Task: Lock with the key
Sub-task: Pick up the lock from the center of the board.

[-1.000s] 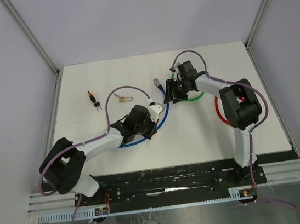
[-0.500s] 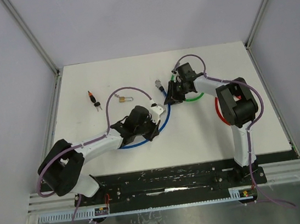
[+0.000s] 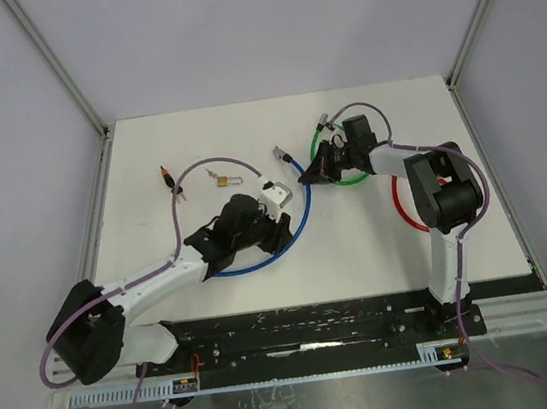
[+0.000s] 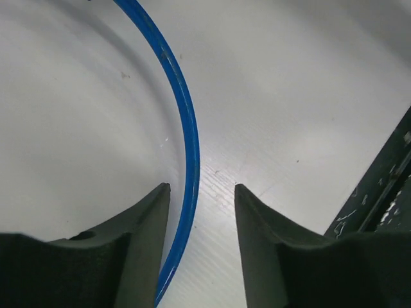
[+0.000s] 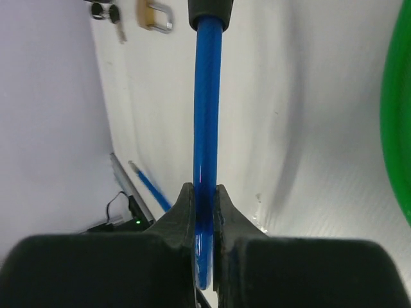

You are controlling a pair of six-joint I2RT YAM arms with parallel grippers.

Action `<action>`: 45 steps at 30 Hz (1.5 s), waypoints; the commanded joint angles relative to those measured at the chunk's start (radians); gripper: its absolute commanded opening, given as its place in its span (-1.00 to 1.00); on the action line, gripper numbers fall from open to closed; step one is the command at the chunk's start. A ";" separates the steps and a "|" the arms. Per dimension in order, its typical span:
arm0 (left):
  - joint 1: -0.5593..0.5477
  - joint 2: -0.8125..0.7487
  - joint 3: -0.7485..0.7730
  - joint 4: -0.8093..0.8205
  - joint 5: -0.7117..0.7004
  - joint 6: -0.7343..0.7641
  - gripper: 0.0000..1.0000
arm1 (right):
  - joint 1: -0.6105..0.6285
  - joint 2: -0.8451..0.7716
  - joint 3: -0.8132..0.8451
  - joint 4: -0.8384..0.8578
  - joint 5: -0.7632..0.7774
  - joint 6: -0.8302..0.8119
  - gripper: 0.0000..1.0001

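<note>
A blue cable lock (image 3: 295, 230) lies in a loop on the white table, its metal-tipped end (image 3: 282, 153) pointing up and left. My right gripper (image 3: 312, 172) is shut on this cable (image 5: 207, 96) just behind its black collar (image 5: 209, 9). My left gripper (image 3: 262, 228) hovers over the loop with its jaws open; the cable (image 4: 186, 115) runs between the fingers, close to the left one. The keys (image 3: 169, 178) with orange and black heads lie at the far left beside a small brass padlock (image 3: 222, 181). Both show at the top of the right wrist view: the keys (image 5: 106, 11) and the padlock (image 5: 154, 14).
A white camera mount (image 3: 274, 192) sits on the left wrist. A green cable loop (image 3: 349, 176) lies under the right arm and a red one (image 3: 400, 206) beside its elbow. The black base rail (image 3: 309, 323) runs along the near edge.
My left gripper has opened and let go of the blue cable, rising slightly. My right gripper has shut on the cable, and the cable's end has swung up and left.
</note>
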 commanded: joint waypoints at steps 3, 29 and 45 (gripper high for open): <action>-0.003 -0.189 -0.064 0.198 -0.069 -0.097 0.20 | -0.071 -0.180 -0.002 0.259 -0.239 0.094 -1.00; 0.175 -0.130 0.247 1.196 0.299 -0.535 0.88 | -0.149 -0.481 0.616 0.313 -0.483 0.258 -1.00; 0.262 0.432 0.883 1.411 0.324 -1.126 0.82 | -0.124 -0.484 0.621 0.682 -0.538 0.590 -1.00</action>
